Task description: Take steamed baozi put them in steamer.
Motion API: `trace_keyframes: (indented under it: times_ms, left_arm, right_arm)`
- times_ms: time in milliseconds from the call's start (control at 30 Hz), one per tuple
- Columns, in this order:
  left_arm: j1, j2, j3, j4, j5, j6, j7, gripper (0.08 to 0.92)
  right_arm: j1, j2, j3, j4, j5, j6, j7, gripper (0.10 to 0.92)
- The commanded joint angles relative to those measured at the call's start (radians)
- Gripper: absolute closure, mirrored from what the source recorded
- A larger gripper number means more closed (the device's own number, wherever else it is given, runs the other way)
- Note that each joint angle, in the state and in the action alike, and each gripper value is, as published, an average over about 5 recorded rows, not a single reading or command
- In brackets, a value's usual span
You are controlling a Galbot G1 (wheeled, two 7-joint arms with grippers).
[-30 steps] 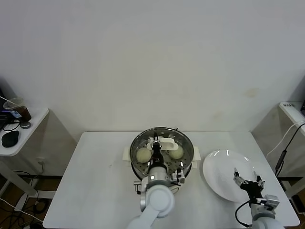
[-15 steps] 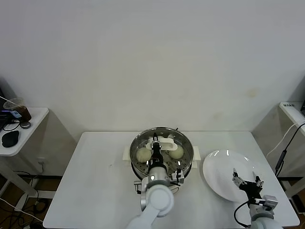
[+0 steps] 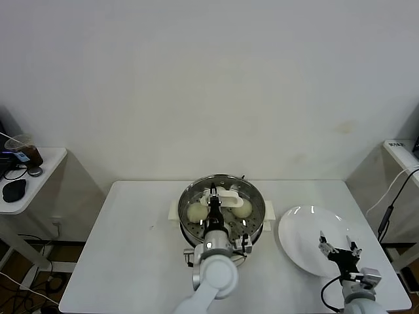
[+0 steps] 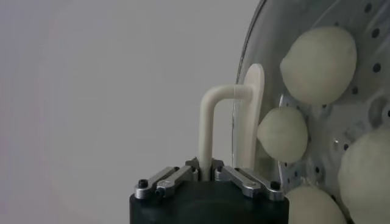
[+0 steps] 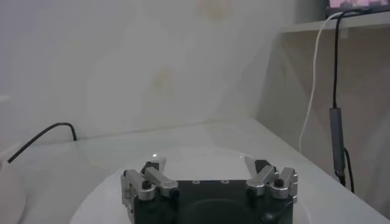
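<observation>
Baozi (image 4: 320, 56) in steamer (image 3: 190, 196), lid handle (image 4: 210, 131) in left fingers (image 4: 177, 178).

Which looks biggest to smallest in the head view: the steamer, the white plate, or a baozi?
1. Steamer looks biggest.
2. White plate, only slightly smaller; it sits nearer the camera, so this is unsure.
3. Baozi, clearly smallest.

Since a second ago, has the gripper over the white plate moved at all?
Yes, slightly. The right gripper has drifted to the left in the head view against the fixed white plate. It is open and holds nothing.
</observation>
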Motion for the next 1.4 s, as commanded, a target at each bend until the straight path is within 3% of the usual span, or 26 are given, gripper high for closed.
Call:
trace_keyframes:
  times_ms: [33,667,800,900,1067,1267,1400]
  left_arm:
    - [0.023,0.015,0.003,-0.04,-0.024,-0.001,-0.027,0.812]
    - [0.261,0.126,0.02,-0.407,-0.049,-0.013,-0.012,0.28]
    - [0.33,0.145,-0.065,-0.527,-0.112,-0.028,-0.056,0.195]
    - [0.384,0.162,-0.162,-0.62,-0.262,-0.069,-0.144,0.179]
    - [0.454,0.162,-0.392,-0.678,-0.757,-0.205,-0.313,0.177]
    - [0.558,0.122,-0.768,-0.54,-1.46,-0.588,-0.264,0.177]
    - [0.618,0.115,-0.814,-0.418,-1.624,-0.735,-0.298,0.177]
  right_arm:
    - [0.002,0.002,-0.001,0.0,-0.001,0.001,0.0,0.203]
    - [-0.003,0.008,-0.01,0.009,-0.007,-0.005,-0.009,0.203]
    - [-0.029,0.007,-0.016,0.045,-0.013,-0.006,-0.035,0.203]
    - [-0.05,0.006,-0.033,0.079,-0.017,0.009,-0.059,0.203]
    - [-0.079,0.014,-0.076,0.136,-0.112,0.049,-0.095,0.203]
    - [-0.116,0.022,-0.131,0.194,-0.175,0.062,-0.077,0.203]
    - [-0.134,0.029,-0.149,0.186,-0.193,0.099,-0.052,0.203]
